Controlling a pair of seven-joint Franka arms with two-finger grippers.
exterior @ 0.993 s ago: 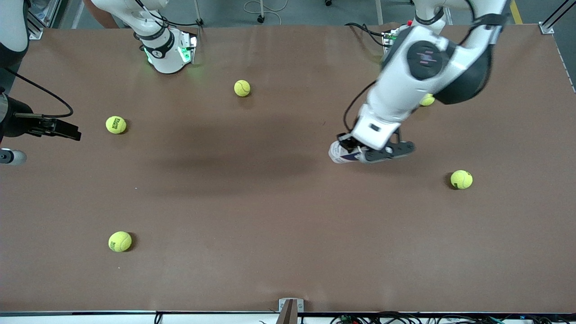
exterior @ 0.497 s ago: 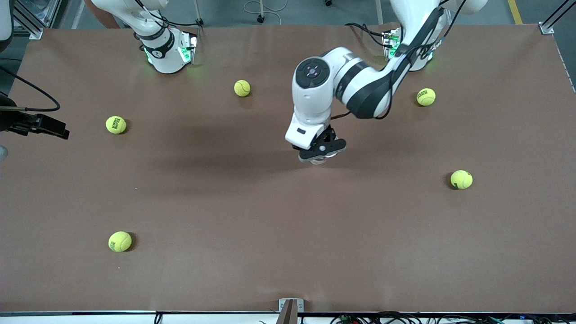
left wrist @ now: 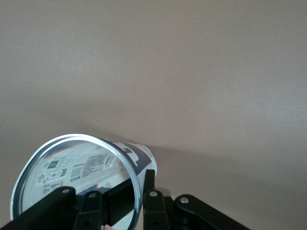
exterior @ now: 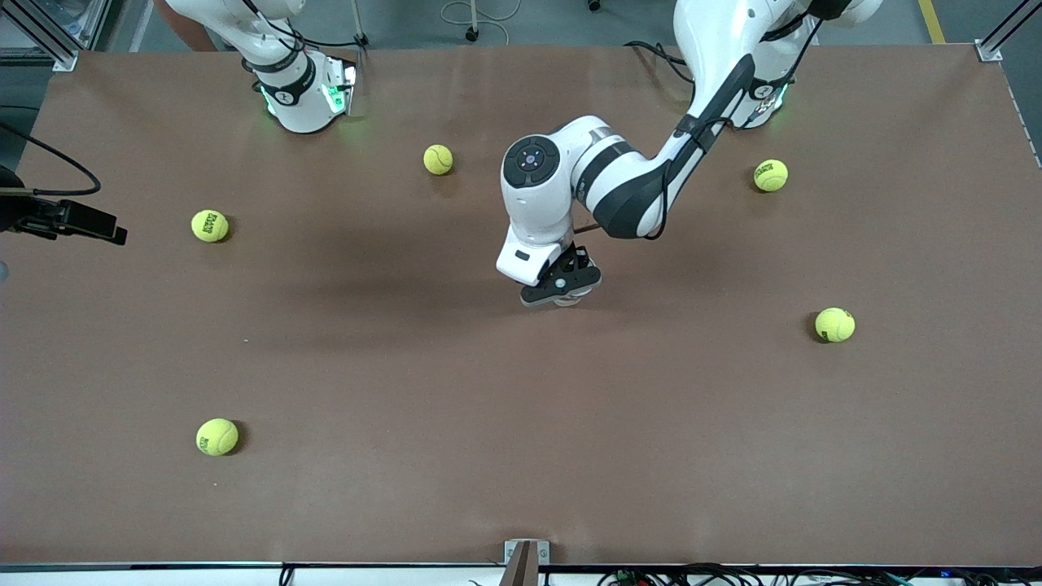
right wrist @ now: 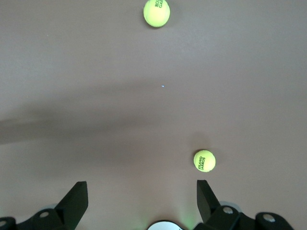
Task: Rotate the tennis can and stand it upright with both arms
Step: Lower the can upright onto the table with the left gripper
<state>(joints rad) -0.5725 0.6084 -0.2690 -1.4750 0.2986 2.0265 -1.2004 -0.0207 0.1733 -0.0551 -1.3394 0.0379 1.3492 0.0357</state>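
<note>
My left gripper (exterior: pixel 562 286) hangs over the middle of the table, shut on the tennis can. In the front view the wrist hides nearly all of the can; only a pale edge (exterior: pixel 570 300) shows under the hand. The left wrist view shows the clear can (left wrist: pixel 76 167) with its white and dark blue label, tilted, open rim toward the camera. One finger (left wrist: pixel 152 201) presses outside the wall and the other sits inside it. My right gripper (exterior: pixel 106 230) waits in the air at the right arm's end of the table, open and empty (right wrist: pixel 141 201).
Several yellow tennis balls lie scattered: one (exterior: pixel 438 159) near the right arm's base, others (exterior: pixel 210 225), (exterior: pixel 217 436), (exterior: pixel 835 324), (exterior: pixel 770 175). Two balls (right wrist: pixel 156 13), (right wrist: pixel 204 160) show in the right wrist view. The brown table (exterior: pixel 521 423) ends at the front edge.
My left arm has swung the can from the left arm's side to the middle of the table and turned its wrist. The right gripper has drifted slightly outward.
</note>
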